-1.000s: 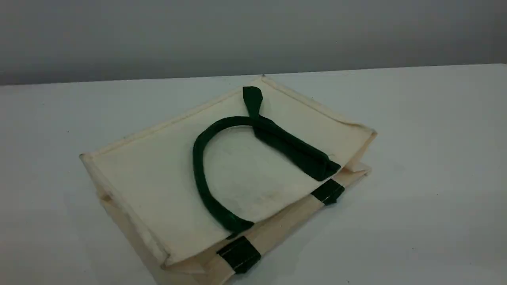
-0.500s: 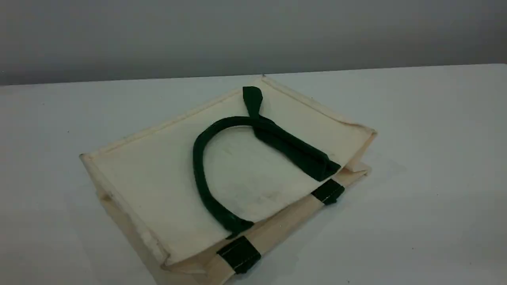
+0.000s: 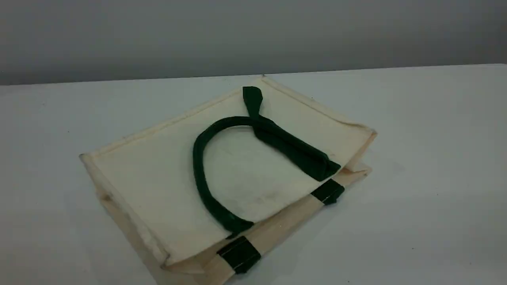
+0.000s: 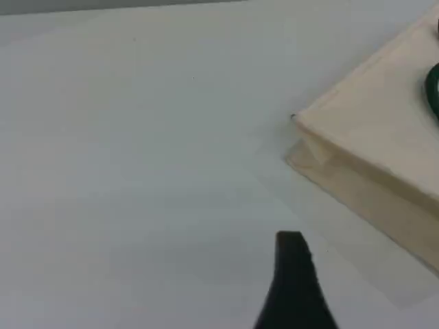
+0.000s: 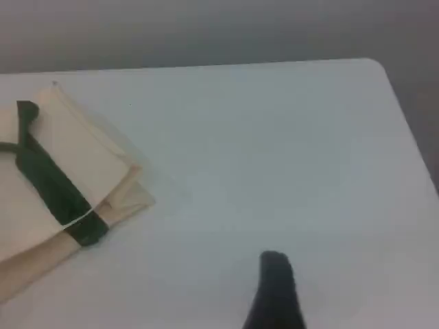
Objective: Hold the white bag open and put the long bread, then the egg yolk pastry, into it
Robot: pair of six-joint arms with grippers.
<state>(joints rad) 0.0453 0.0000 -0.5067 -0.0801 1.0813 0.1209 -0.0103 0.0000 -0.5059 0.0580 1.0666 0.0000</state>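
Observation:
The white bag (image 3: 150,178) lies flat in the middle of the table, its mouth toward the front right. Its dark green handle (image 3: 197,166) is folded back in a loop over the top panel. Neither the long bread nor the egg yolk pastry appears in any view. In the scene view both arms are out of frame. One dark fingertip (image 4: 291,271) of my left gripper hangs over bare table, left of a bag corner (image 4: 384,130). A dark fingertip (image 5: 274,284) of my right gripper hovers over bare table, right of the bag's mouth end (image 5: 68,154). Nothing is held by either.
The pale table (image 3: 416,158) ends at a far edge in front of a grey wall (image 3: 253,31). Its rounded far right corner (image 5: 374,63) shows in the right wrist view. Green patches (image 3: 239,253) mark the bag's rim.

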